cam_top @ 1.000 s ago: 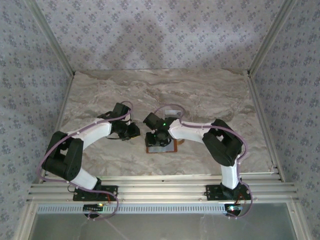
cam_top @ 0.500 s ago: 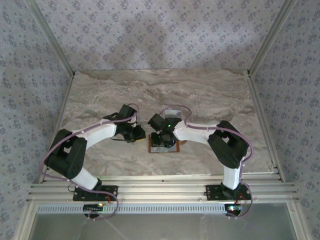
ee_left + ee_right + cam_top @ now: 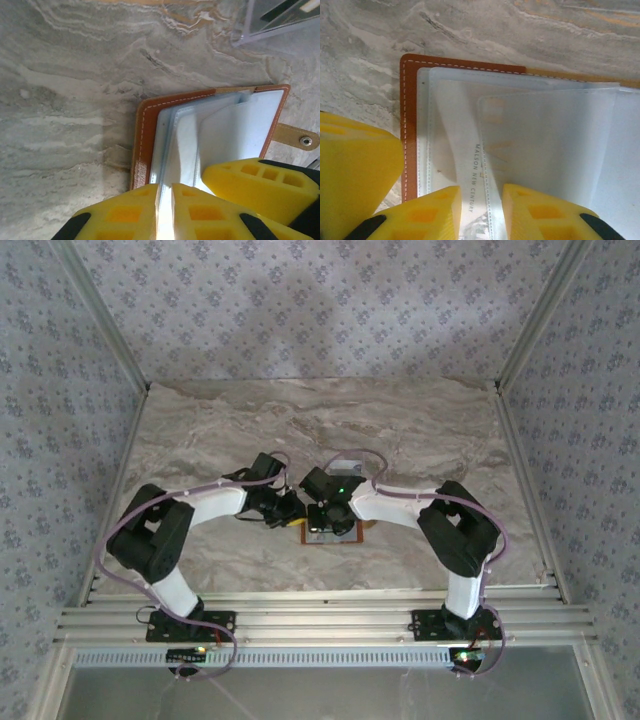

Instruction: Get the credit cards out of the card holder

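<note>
The orange-brown card holder (image 3: pixel 346 536) lies open on the marble table, grey-blue leaves up. My left gripper (image 3: pixel 291 513) reaches it from the left. In the left wrist view the leather edge (image 3: pixel 142 135) shows, and the left gripper (image 3: pixel 165 200) is slightly open around a thin pale leaf standing up from the holder; whether a card is in that leaf I cannot tell. My right gripper (image 3: pixel 481 210) stands open over the leaves, a pale printed credit card (image 3: pixel 470 165) lying flat under a clear sleeve between its fingers. The darker credit card is hidden.
A clear tray (image 3: pixel 260 25) stands just beyond the holder. The holder's snap tab (image 3: pixel 300 139) sticks out on the right. The right gripper's finger (image 3: pixel 255 185) is close beside my left fingers, and the left finger (image 3: pixel 355 165) crowds the right wrist view. Papered walls enclose the table.
The left arm has swung right to the holder and its jaws have narrowed a little. The right gripper stayed over the holder and its jaws narrowed a little.
</note>
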